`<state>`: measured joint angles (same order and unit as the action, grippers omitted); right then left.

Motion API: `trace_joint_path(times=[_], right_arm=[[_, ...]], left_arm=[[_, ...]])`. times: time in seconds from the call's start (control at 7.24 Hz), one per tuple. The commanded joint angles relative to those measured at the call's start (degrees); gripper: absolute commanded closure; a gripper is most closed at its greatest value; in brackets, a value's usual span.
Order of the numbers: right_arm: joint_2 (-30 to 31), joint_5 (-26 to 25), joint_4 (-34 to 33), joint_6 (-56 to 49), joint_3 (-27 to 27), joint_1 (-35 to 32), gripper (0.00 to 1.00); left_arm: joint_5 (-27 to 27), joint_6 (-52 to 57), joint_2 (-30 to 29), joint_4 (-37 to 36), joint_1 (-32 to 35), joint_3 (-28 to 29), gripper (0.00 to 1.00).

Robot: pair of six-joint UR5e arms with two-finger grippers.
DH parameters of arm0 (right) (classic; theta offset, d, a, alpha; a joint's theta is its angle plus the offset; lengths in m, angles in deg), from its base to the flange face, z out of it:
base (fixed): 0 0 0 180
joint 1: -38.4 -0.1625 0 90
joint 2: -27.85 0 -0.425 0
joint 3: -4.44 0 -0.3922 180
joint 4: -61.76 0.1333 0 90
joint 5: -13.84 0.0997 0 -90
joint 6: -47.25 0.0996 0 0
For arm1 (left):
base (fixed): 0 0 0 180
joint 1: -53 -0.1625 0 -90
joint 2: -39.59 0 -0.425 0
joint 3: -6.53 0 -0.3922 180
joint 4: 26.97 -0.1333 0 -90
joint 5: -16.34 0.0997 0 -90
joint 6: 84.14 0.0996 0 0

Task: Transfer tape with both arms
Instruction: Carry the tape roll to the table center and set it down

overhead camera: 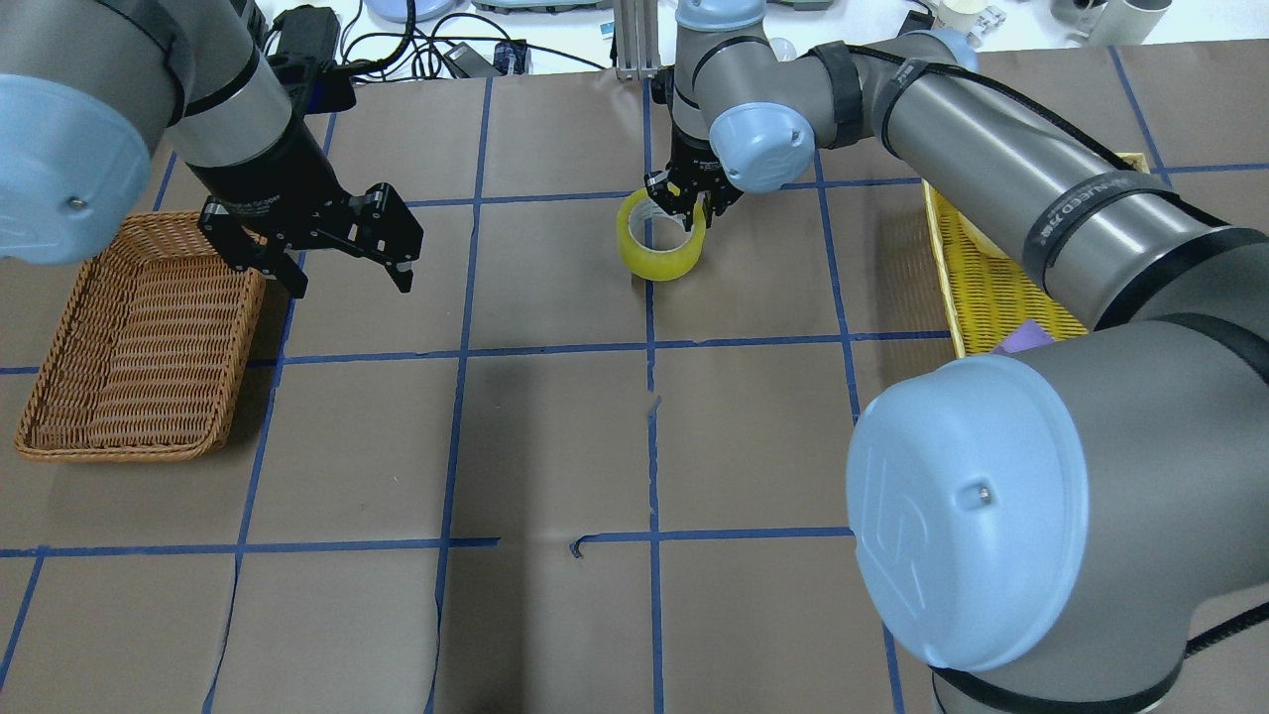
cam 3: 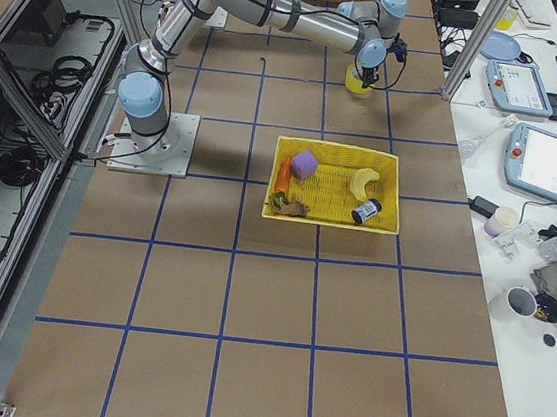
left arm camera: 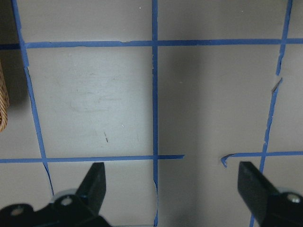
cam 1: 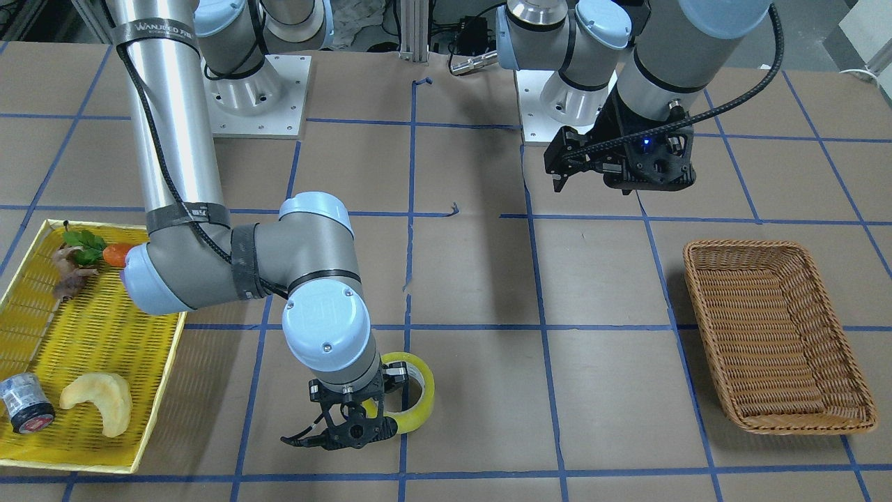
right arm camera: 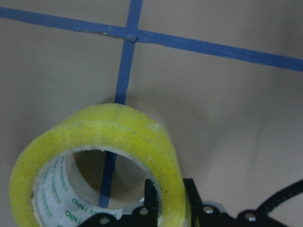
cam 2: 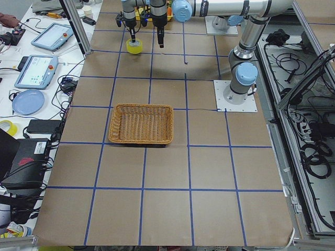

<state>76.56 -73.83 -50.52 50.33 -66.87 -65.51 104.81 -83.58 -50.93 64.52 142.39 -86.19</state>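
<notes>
Brown paper with a blue grid covers the table (overhead camera: 555, 416). My right gripper (overhead camera: 689, 206) is clamped on the wall of the tape (overhead camera: 662, 248), one finger inside the ring and one outside. The tape is over a grid line at the far middle of the table. Whether it touches the paper, I cannot tell. My left gripper (overhead camera: 349, 283) hangs spread wide above bare paper, just beside the basket (overhead camera: 139, 337).

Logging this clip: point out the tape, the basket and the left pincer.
tape (overhead camera: 660, 263): overhead view, yellow outer wall.
basket (overhead camera: 119, 455): overhead view, near rim.
left pincer (overhead camera: 352, 288): overhead view, midway between open fingertips.
</notes>
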Motion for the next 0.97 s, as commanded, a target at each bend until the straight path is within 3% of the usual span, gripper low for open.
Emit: trace_joint_path(times=[0.0,0.14,0.28,0.55,0.83], right_arm=[[-1.6,0.0,-0.2,0.5,0.1,-1.6,0.99],[-1.9,-0.6,-0.6,0.3,0.1,-1.6,0.28],[-1.3,-0.8,-0.5,0.1,0.3,-1.6,0.0],[3.9,-0.9,0.6,-0.2,0.0,-1.4,0.0],[14.4,-3.1,11.5,-0.7,-2.2,0.6,0.0]], left_arm=[[0.0,0.0,0.0,0.0,0.0,0.0,0.0],[0.0,0.0,0.0,0.0,0.0,0.0,0.0],[0.0,0.0,-0.1,0.0,-0.1,0.0,0.0],[-0.2,0.0,-0.1,-0.1,-0.1,0.0,0.0],[-0.7,-0.7,-1.0,-3.2,0.2,0.5,0.0]])
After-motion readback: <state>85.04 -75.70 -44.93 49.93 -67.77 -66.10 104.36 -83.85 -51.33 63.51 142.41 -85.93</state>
